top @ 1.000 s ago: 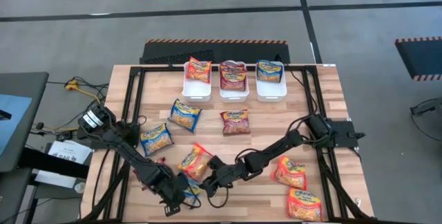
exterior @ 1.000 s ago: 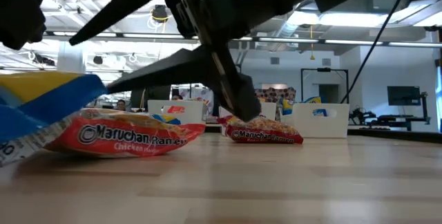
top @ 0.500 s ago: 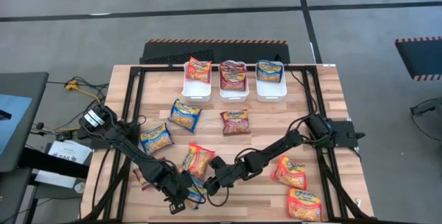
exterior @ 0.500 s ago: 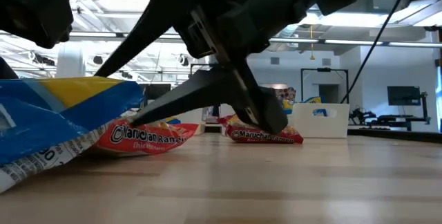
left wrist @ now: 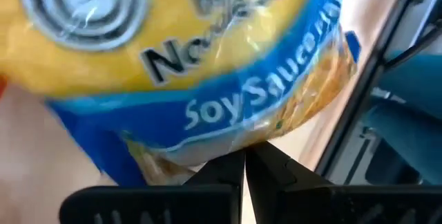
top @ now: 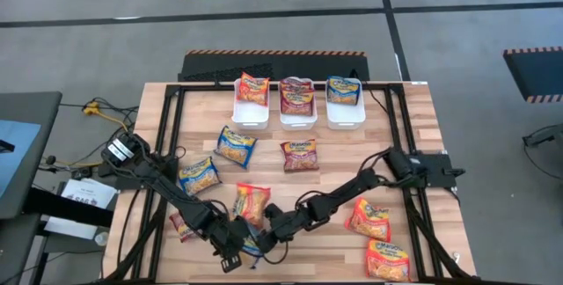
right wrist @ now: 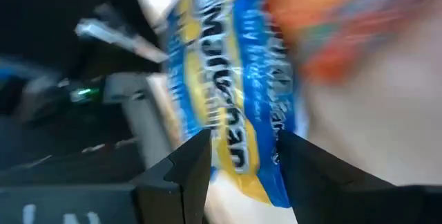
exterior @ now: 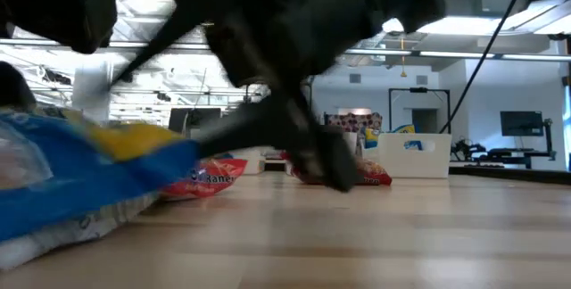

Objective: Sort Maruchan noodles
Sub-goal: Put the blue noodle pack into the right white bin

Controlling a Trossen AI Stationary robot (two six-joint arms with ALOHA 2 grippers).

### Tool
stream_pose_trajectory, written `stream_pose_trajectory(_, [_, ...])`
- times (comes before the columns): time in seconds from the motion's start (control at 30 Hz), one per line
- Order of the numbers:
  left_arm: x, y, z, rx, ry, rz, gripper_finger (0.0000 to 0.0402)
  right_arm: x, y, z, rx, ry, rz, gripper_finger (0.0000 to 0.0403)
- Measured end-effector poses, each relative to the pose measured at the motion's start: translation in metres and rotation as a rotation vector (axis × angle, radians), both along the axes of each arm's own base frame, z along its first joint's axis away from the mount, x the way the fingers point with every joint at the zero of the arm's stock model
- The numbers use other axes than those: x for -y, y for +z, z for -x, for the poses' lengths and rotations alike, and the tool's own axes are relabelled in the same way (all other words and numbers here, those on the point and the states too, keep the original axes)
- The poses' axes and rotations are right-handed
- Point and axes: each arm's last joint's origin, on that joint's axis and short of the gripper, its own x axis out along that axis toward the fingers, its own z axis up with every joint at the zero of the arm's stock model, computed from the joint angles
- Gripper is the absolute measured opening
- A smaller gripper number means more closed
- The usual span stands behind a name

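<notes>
A blue Maruchan noodles packet (left wrist: 207,58) with a yellow face is at the table's near edge, between my two grippers (top: 252,248). My left gripper (left wrist: 245,162) is shut on it. My right gripper (right wrist: 242,148) comes from the right and is open, with one finger on each side of the same packet (right wrist: 231,79). An orange packet (top: 251,201) lies flat just beyond them. Two more blue packets (top: 236,144) (top: 199,175) and a maroon one (top: 300,154) lie flat mid-table. My left gripper pinches the blue packet's edge seam (left wrist: 231,148) between its two fingertips. The fingers slant down from the table's left. The packet spreads out ahead of them and is tilted in the low view (exterior: 89,182). I cannot tell whether my right gripper touches the packet.
Three white bins (top: 251,111) (top: 297,113) (top: 345,113) stand at the far edge, holding an orange, a maroon and a blue packet. Two orange packets (top: 369,219) (top: 387,259) lie near right. A maroon packet (top: 180,225) lies under my left arm. Black frame rails (top: 171,127) run along both sides.
My left gripper has carried the blue packet a little toward the table's right. My right gripper has sunk and rolled, closing in on the packet until its fingers stand on either side of it. The orange packet beside them has turned slightly.
</notes>
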Motion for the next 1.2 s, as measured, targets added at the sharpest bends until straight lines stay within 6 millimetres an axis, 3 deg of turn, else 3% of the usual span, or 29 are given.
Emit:
stream_pose_trajectory(0.37, [-0.002, -0.001, -0.002, 0.003, 0.009, -0.009, 0.0, -0.005, -0.006, -0.015, -0.078, 0.077, -0.019, 0.0177])
stream_pose_trajectory(0.47, [-0.002, -0.001, -0.002, 0.009, 0.006, -0.015, 0.0, -0.005, -0.004, -0.016, -0.092, 0.077, -0.013, 0.0144])
stream_pose_trajectory(0.73, [-0.002, -0.001, -0.002, 0.019, -0.031, -0.025, 0.0, -0.005, -0.001, -0.016, -0.055, 0.129, 0.023, 0.0013])
stream_pose_trajectory(0.97, [-0.005, 0.01, -0.001, 0.062, -0.039, -0.024, 0.0, -0.004, 0.004, -0.014, -0.062, 0.161, 0.046, 0.0005])
stream_pose_trajectory(1.2, [-0.013, 0.034, 0.005, 0.113, -0.059, -0.028, 0.0, 0.004, 0.031, -0.001, -0.113, 0.194, 0.163, 0.0003])
